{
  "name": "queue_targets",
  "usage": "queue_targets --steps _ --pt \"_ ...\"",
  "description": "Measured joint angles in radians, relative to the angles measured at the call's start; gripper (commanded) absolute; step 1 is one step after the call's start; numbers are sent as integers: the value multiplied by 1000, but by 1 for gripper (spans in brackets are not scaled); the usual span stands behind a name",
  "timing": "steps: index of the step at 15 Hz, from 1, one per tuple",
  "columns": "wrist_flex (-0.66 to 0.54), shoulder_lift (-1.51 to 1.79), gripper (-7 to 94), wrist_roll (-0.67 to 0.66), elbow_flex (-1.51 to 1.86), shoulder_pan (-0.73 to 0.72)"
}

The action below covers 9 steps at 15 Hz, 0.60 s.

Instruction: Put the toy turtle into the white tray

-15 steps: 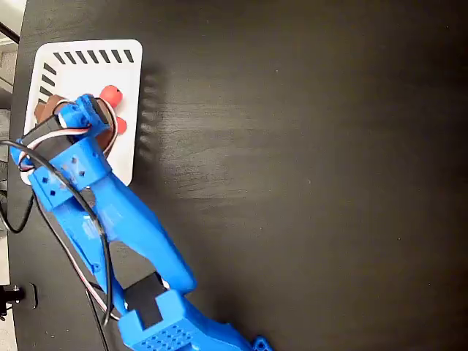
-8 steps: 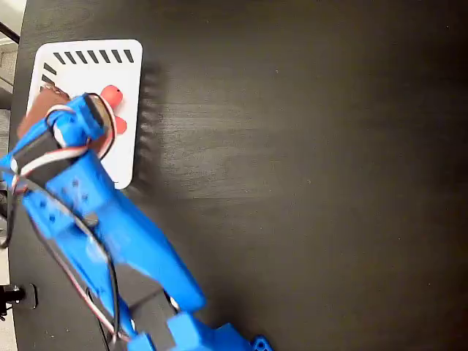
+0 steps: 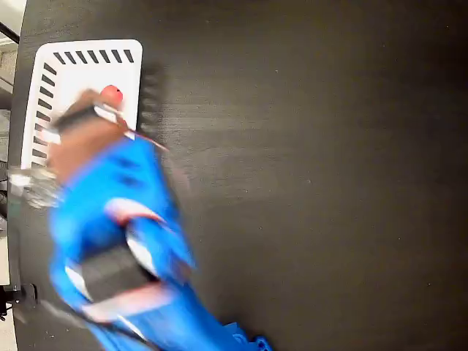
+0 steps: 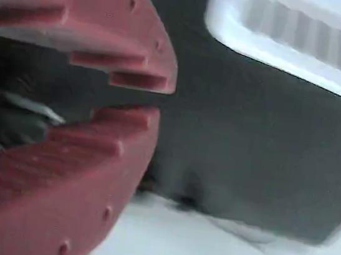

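The white tray [image 3: 88, 66] lies at the table's top left corner in the fixed view. Only the red head of the toy turtle [image 3: 111, 93] shows inside it. The shell is hidden behind the blurred arm. My gripper [image 3: 82, 117] is a brown-red smear over the tray's lower half, at the end of the blurred blue arm [image 3: 124, 227]. In the wrist view the gripper [image 4: 155, 99] has its red toothed fingers almost touching, with nothing between them. A slotted edge of the tray [image 4: 296, 31] appears at the top right there. The turtle is out of that view.
The dark table [image 3: 307, 183] stretches to the right of the tray and arm. Its left edge runs just beside the tray. In the wrist view a pale surface [image 4: 204, 251] lies beyond the dark tabletop [image 4: 251, 138].
The arm has risen over the tray and is now motion-blurred. The turtle's red head stays in the same place in the tray.
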Motion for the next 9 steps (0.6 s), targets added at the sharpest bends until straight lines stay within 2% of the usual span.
queue_targets --steps 2,5,7,9 --pt "38 195 -1 31 135 87" --pt "29 482 -1 21 459 250" --pt "-37 644 -1 9 721 322" --pt "-146 818 -1 9 1000 333"
